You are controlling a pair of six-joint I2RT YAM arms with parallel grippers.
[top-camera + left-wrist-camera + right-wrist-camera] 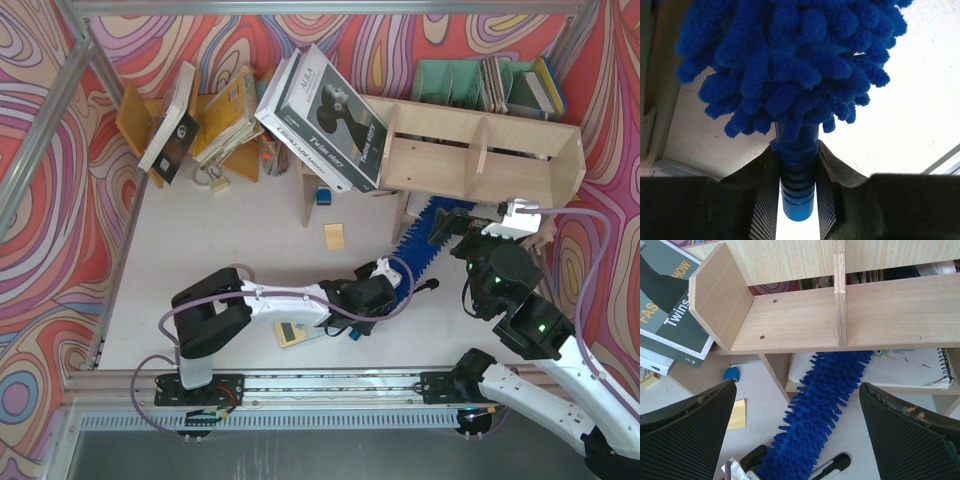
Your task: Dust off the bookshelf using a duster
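The pale plywood bookshelf (480, 150) stands at the back right; the right wrist view shows its top board and dividers (790, 320). The bright-blue fluffy duster (420, 240) lies slanted on the table, its far end reaching under the shelf's top board. My left gripper (385, 285) is shut on the duster's slim blue handle (799, 170), with the fluffy head (790, 60) filling the view just ahead of my fingers. My right gripper (465, 235) hovers open over the duster head (825, 405), in front of the shelf, its wide jaws (797, 390) holding nothing.
A large "Twins story" book (325, 110) leans on the shelf's left end. An orange-brown rack (200, 120) with books is at the back left, green file holders (450, 80) behind the shelf. A yellow note (334, 236), a black-and-white pen (832, 467) and a spiral notebook (920, 367) lie nearby.
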